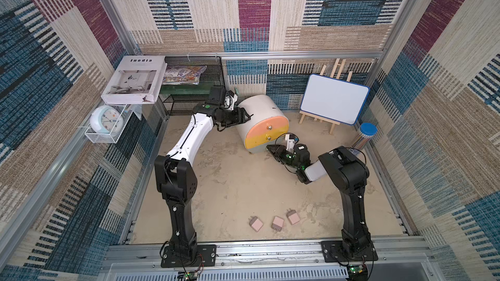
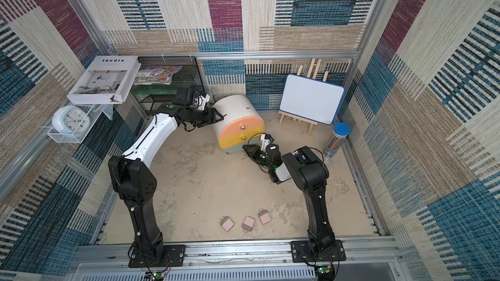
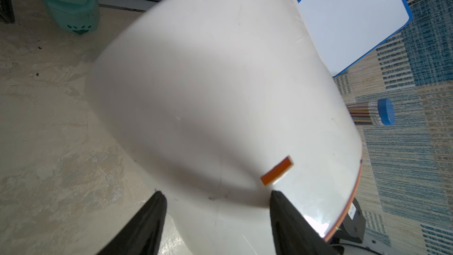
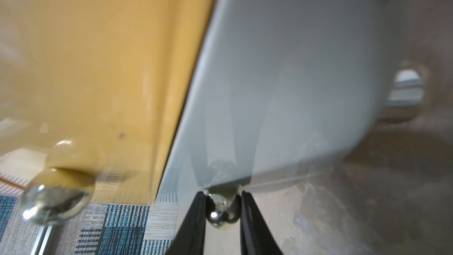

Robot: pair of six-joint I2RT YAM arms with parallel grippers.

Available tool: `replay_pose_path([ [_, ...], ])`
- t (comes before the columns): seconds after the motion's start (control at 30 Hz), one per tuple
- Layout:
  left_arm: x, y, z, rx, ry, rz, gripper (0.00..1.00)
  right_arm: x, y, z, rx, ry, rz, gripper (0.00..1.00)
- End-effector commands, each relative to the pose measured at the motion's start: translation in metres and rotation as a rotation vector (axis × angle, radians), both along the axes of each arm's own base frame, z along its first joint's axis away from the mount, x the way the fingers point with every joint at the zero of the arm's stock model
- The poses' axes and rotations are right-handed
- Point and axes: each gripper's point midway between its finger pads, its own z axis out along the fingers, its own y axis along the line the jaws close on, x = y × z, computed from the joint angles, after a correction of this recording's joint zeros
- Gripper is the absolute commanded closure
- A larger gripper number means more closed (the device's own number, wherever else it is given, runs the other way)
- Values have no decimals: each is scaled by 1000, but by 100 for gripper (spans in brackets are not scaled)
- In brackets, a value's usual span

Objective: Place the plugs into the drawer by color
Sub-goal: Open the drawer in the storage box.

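The drawer point(image 1: 259, 114) point(image 2: 235, 112), a white barrel cabinet with peach, yellow and grey fronts, stands at the back middle of the floor. My right gripper point(image 4: 223, 193) point(image 1: 270, 149) is low at its front, shut on the small metal knob point(image 4: 221, 213) of the grey drawer front point(image 4: 294, 69). All three fronts look flush. My left gripper point(image 3: 215, 197) point(image 1: 245, 116) is open, its fingertips against the cabinet's white side wall point(image 3: 196, 94). Three pink plugs point(image 1: 256, 223) point(image 1: 278, 223) point(image 1: 292, 217) lie near the front edge in both top views, far from both grippers.
A black wire-mesh shelf point(image 1: 194, 87) with a big book point(image 1: 134, 79) stands at the back left, and a clock point(image 1: 107, 122) sits in a white basket. A whiteboard on an easel point(image 1: 334, 98) and a blue-lidded pencil tube point(image 1: 364, 136) stand at the back right. A mint object point(image 3: 71, 1) sits behind the cabinet.
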Motion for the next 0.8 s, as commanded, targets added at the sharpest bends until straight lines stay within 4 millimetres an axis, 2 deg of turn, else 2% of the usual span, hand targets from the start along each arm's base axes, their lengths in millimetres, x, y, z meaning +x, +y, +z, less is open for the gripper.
replay_pose_path([
  [0.0, -4, 4, -17, 37, 49, 7, 30, -6, 5, 14, -6, -57, 40, 81],
  [0.17, -5, 5, -17, 44, 43, 2, 30, -8, 3, 9, -57, -23, 48, 83],
  [0.43, -3, 7, -16, 60, 32, 7, 30, -16, 1, 28, -106, -59, 63, 83],
  [0.77, -2, 7, -20, 63, 39, 8, 30, -33, -5, 1, -174, 23, 79, 84],
])
